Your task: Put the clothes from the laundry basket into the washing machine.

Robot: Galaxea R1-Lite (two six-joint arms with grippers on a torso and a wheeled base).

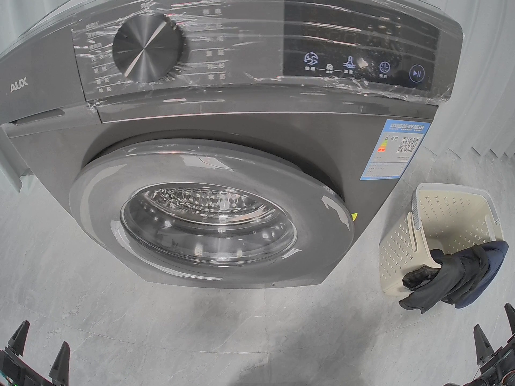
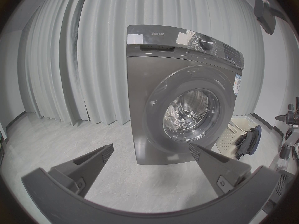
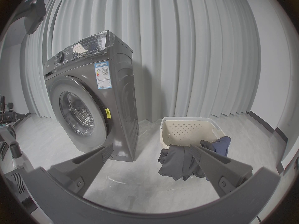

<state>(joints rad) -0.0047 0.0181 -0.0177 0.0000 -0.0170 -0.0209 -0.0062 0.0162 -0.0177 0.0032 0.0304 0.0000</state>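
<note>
Nearby, dark grey and navy clothes [image 1: 456,277] hang crumpled over the rim of a cream basket [image 1: 456,210] beside the shut washer [image 1: 214,135]; left gripper [image 1: 44,334] and right gripper [image 1: 493,320] hover low, jaws spread, empty.

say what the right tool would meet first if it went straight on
Likely the floor in the gap between washer and basket; the right tool points there, with the clothes just off its line. Depth is unclear.

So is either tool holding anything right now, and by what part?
Nothing is held. The left tool and right tool are both open and empty. The clothes hang over the laundry basket rim, untouched.
</note>
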